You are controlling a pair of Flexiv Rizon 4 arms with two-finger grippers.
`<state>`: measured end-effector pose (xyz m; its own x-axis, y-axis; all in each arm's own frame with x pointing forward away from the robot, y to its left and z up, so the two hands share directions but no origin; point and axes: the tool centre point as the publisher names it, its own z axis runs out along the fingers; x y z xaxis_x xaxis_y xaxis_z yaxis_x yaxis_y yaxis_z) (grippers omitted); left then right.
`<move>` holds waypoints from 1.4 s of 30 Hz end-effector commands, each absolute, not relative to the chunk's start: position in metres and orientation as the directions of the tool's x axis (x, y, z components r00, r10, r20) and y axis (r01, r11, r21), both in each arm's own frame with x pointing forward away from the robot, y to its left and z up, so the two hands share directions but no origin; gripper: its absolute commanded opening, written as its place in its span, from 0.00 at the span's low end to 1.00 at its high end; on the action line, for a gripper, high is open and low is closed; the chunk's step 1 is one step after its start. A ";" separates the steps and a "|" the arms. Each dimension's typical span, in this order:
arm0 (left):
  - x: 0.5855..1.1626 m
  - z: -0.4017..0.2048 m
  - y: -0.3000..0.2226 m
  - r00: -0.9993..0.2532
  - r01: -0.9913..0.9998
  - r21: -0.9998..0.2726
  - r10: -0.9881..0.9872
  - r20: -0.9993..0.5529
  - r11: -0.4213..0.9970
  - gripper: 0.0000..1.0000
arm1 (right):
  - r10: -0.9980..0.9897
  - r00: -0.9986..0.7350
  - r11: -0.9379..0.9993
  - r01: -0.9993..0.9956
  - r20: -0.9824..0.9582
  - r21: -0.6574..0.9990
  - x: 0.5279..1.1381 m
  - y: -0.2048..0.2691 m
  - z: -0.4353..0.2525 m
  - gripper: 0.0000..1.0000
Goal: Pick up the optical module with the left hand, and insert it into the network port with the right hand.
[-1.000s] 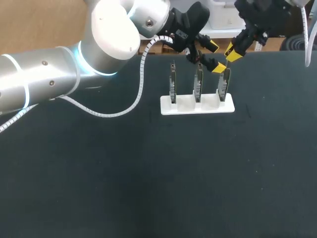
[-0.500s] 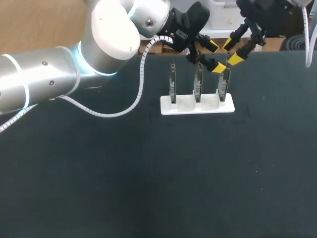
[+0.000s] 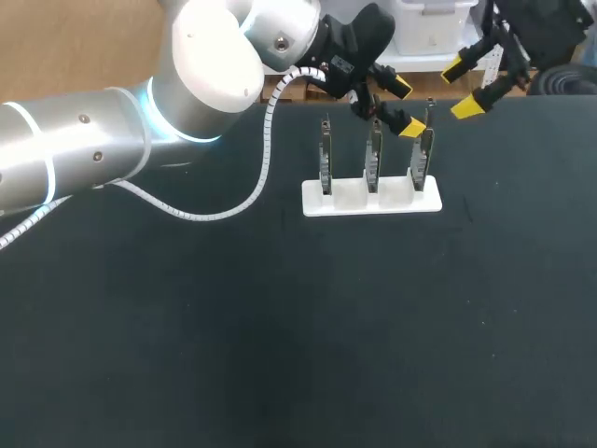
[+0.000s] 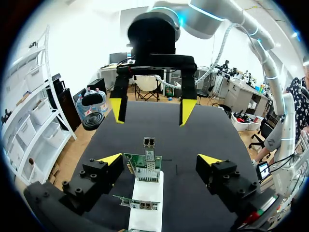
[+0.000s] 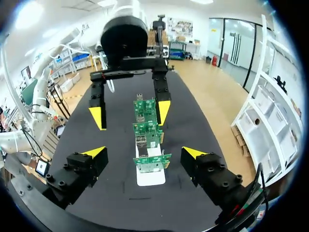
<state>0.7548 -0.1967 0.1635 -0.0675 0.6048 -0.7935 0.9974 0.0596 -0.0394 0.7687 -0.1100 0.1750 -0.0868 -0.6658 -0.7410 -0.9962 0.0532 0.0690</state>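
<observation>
My left gripper (image 3: 405,107) is hanging wide open over three green circuit boards (image 3: 372,159). The boards are standing in a white holder (image 3: 350,198). My right gripper (image 3: 462,87) is hanging open just beside them.

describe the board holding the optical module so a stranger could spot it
On the black table, a white holder near the far edge carries three upright green circuit boards in a row. Take the board at the row's right end, nearest the right pincer. Unlike its neighbours, it has a silvery optical module sticking up from its top.
</observation>
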 end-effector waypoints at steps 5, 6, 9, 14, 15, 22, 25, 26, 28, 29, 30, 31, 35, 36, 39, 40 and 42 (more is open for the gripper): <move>0.757 0.164 -0.198 -0.069 0.997 -0.043 0.610 -0.790 0.057 1.00 | -0.583 -0.054 0.026 -0.999 -0.811 0.048 0.761 -0.120 0.176 0.00; 0.757 0.164 -0.198 -0.069 0.997 -0.043 0.610 -0.790 0.057 1.00 | -0.583 -0.053 0.027 -0.999 -0.811 0.046 0.761 -0.120 0.177 0.00; 0.757 0.164 -0.198 -0.069 0.997 -0.043 0.610 -0.790 0.057 1.00 | -0.585 -0.048 0.026 -0.999 -0.810 0.040 0.761 -0.121 0.178 0.00; 0.757 0.164 -0.198 -0.069 0.997 -0.043 0.610 -0.790 0.057 1.00 | -0.592 -0.036 0.024 -0.999 -0.805 0.028 0.761 -0.121 0.180 0.00; 0.757 0.164 -0.198 -0.069 0.997 -0.043 0.610 -0.790 0.057 1.00 | -0.592 -0.032 0.022 -0.999 -0.806 0.024 0.761 -0.120 0.182 0.00; 0.757 0.164 -0.198 -0.069 0.997 -0.043 0.610 -0.790 0.057 1.00 | -0.586 -0.002 0.004 -1.000 -0.810 0.000 0.766 -0.111 0.191 0.00; 0.757 0.164 -0.198 -0.069 0.997 -0.043 0.610 -0.790 0.057 1.00 | -0.582 0.011 -0.003 -1.000 -0.813 -0.011 0.768 -0.106 0.194 0.00; 0.757 0.164 -0.198 -0.069 0.997 -0.043 0.610 -0.790 0.057 1.00 | -0.580 0.015 -0.007 -1.000 -0.815 -0.013 0.768 -0.105 0.195 0.00; 0.757 0.164 -0.198 -0.069 0.997 -0.043 0.610 -0.790 0.057 1.00 | -0.580 0.023 -0.016 -1.000 -0.814 -0.017 0.769 -0.102 0.197 0.00; 0.757 0.164 -0.198 -0.069 0.997 -0.043 0.610 -0.790 0.057 1.00 | -0.578 0.027 -0.020 -1.000 -0.815 -0.019 0.770 -0.100 0.197 0.00; 0.757 0.164 -0.198 -0.069 0.997 -0.043 0.610 -0.790 0.057 1.00 | -0.577 0.030 -0.023 -1.000 -0.816 -0.021 0.770 -0.099 0.198 0.00; 0.757 0.164 -0.198 -0.069 0.997 -0.043 0.610 -0.790 0.057 1.00 | -0.576 0.034 -0.028 -0.999 -0.816 -0.022 0.771 -0.097 0.198 0.00; 0.757 0.164 -0.198 -0.069 0.997 -0.043 0.610 -0.790 0.057 1.00 | -0.574 0.042 -0.043 -0.999 -0.818 -0.021 0.773 -0.088 0.197 0.00; 0.757 0.164 -0.198 -0.069 0.997 -0.043 0.610 -0.790 0.057 1.00 | -0.572 0.043 -0.046 -0.999 -0.819 -0.020 0.773 -0.086 0.196 0.00; 0.757 0.164 -0.198 -0.069 0.997 -0.043 0.610 -0.790 0.057 1.00 | -0.570 0.045 -0.055 -0.998 -0.820 -0.017 0.774 -0.082 0.195 0.00; 0.757 0.164 -0.198 -0.069 0.997 -0.043 0.610 -0.790 0.057 1.00 | -0.570 0.046 -0.058 -0.998 -0.820 -0.016 0.774 -0.081 0.195 0.00; 0.757 0.164 -0.198 -0.069 0.997 -0.043 0.610 -0.790 0.057 1.00 | -0.570 0.046 -0.063 -0.998 -0.821 -0.013 0.774 -0.079 0.194 0.00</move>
